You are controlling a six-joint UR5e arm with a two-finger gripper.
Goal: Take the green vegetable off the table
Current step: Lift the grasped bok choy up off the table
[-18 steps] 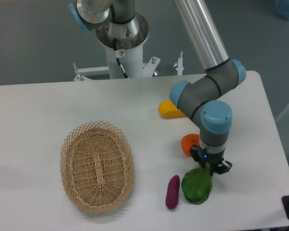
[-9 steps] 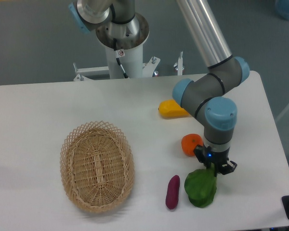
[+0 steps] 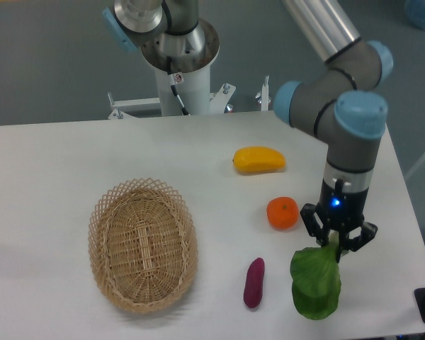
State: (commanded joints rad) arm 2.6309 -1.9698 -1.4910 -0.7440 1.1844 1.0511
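Observation:
The green vegetable [image 3: 316,282], a floppy dark green leafy bunch, hangs from my gripper [image 3: 338,245] above the white table [image 3: 71,163] at the front right. The gripper is shut on its top end, where a pale stalk shows between the fingers. The leaves droop down below the gripper. I cannot tell whether the lowest leaf tips still touch the table.
An orange [image 3: 282,212] sits just left of the gripper. A small purple oblong vegetable [image 3: 254,282] lies left of the hanging leaves. A yellow mango-like fruit [image 3: 258,159] lies further back. A wicker basket [image 3: 143,244] stands at the left. The table's right edge is close to the arm.
The gripper has risen and moved right with the green vegetable in it. The vegetable has come up off the table and now hangs stretched out. The arm's elbow has swung up and right.

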